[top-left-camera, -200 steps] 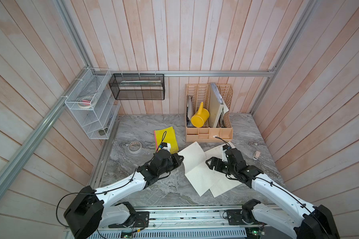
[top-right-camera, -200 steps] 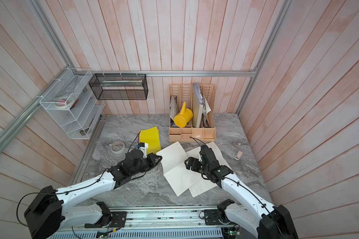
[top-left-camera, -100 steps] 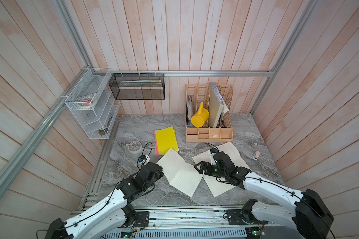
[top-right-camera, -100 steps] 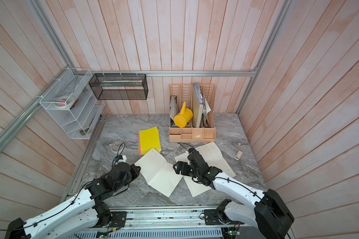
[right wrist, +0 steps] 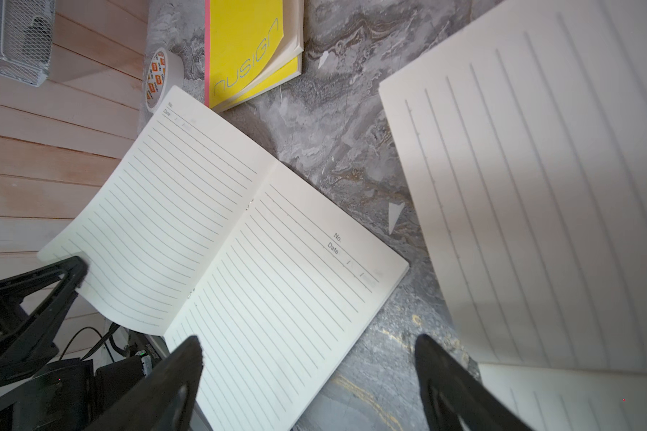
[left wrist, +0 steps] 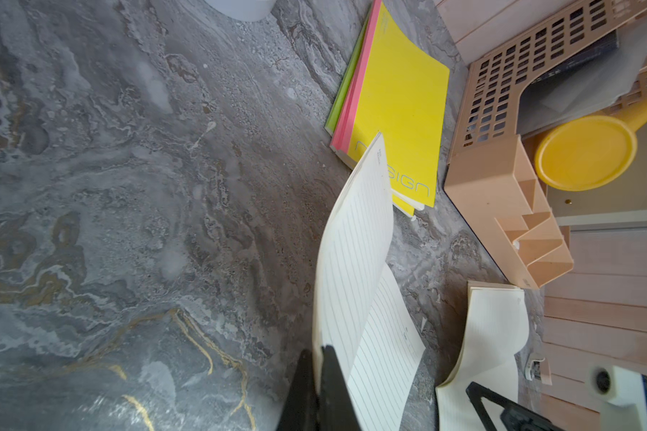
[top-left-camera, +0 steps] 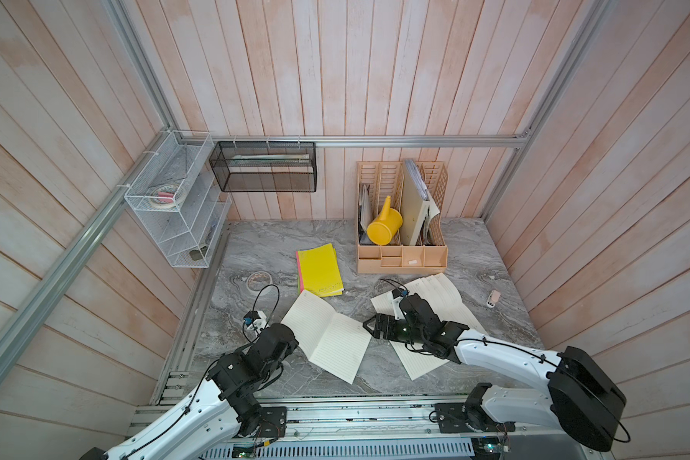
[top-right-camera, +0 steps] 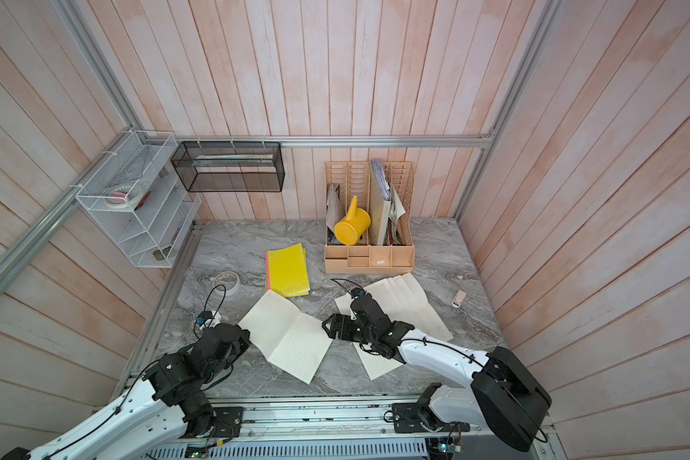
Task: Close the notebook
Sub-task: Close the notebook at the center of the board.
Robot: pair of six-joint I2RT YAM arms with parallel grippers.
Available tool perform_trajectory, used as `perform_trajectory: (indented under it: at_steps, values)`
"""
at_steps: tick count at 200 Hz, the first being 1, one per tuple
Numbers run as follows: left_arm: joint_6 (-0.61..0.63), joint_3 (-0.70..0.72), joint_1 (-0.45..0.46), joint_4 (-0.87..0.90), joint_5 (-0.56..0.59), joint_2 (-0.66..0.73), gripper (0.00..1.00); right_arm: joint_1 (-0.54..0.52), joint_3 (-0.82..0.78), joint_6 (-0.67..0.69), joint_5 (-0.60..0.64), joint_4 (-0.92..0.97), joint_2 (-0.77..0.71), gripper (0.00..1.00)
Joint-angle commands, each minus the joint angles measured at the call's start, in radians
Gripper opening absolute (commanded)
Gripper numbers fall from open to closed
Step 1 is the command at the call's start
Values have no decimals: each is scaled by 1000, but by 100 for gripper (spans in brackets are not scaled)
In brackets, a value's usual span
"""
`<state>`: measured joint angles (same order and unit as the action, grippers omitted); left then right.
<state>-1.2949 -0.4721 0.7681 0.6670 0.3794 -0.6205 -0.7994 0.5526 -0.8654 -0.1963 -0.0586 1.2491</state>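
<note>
An open lined notebook lies in the middle of the marble table. My left gripper is shut on the outer edge of its left page. That page curls up off the table, while the right page lies flat. My right gripper is open at the notebook's right edge, with one finger over the page, the other over bare table, and nothing held. A second open lined notebook lies under my right arm.
A yellow notebook stack lies just behind the open one, with a tape roll to its left. A peach desk organiser holding a yellow jug stands at the back. A small eraser-like piece lies at the right.
My left gripper has drawn the notebook left and toward the front, away from the second notebook. My right gripper followed leftward and stays open.
</note>
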Motion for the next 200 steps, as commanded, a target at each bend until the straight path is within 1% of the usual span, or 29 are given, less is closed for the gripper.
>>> perform_trajectory:
  at_steps: [1,56,83,112,141,156,168,178,200]
  values:
    - [1,10,3,-2,21,5,0,-18,-3,-19,-28,-76,28,90]
    - [13,27,1,-28,-4,2,0,-51,8,-40,-47,-153,118,90]
    - [17,33,2,-43,-10,0,0,-67,44,-41,-77,-140,180,90]
    - [20,38,3,-50,-16,1,0,-86,44,-55,-98,-170,261,89]
    - [36,36,2,-63,-30,16,0,-90,19,-60,-92,-219,298,89]
    - [63,39,2,-84,-42,33,12,-87,20,-42,-84,-218,312,90]
    - [78,46,2,-105,-52,48,19,-85,18,-33,-78,-219,324,90]
    - [102,61,2,-140,-65,61,27,-81,14,-29,-82,-237,332,89]
    - [126,99,1,-229,-104,76,36,-73,11,-19,-101,-262,355,90]
